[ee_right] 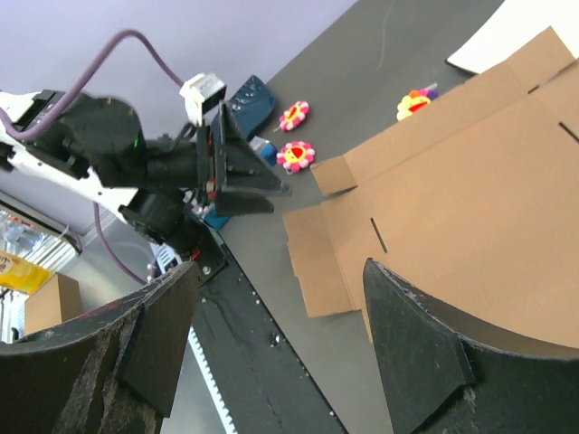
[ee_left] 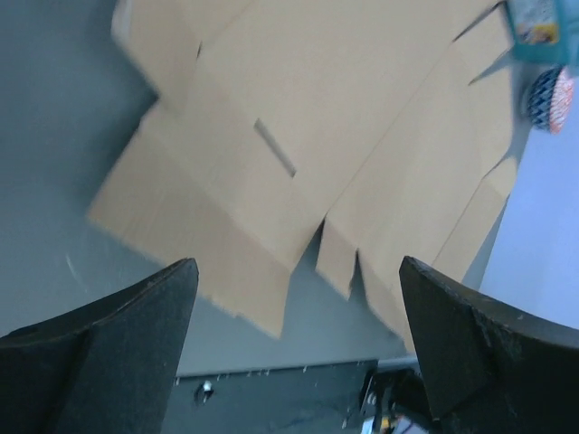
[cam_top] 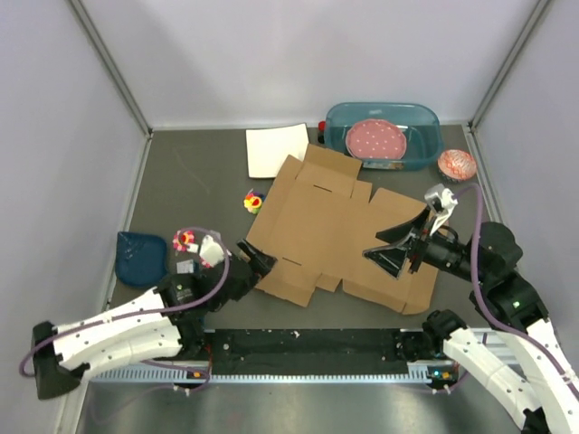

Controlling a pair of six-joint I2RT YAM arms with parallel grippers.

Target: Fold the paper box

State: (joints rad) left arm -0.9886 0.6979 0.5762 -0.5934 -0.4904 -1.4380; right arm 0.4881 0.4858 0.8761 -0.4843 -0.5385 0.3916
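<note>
The paper box (cam_top: 335,226) is a flat brown die-cut cardboard sheet lying unfolded in the middle of the table. It also shows in the left wrist view (ee_left: 298,117) and the right wrist view (ee_right: 488,208). My left gripper (cam_top: 257,259) is open and empty, low at the sheet's near left corner; in its own view (ee_left: 294,344) the sheet's near flaps lie just beyond the fingers. My right gripper (cam_top: 385,248) is open and empty, hovering over the sheet's near right part; in its own view (ee_right: 280,344) its right finger (ee_right: 425,344) hangs over the cardboard.
A white square sheet (cam_top: 276,149) lies at the back by the box. A teal tub (cam_top: 384,134) holding a pink plate (cam_top: 377,138) stands at the back right, a red patterned cup (cam_top: 457,165) beside it. A blue dish (cam_top: 140,256) and small colourful toys (cam_top: 253,201) lie left.
</note>
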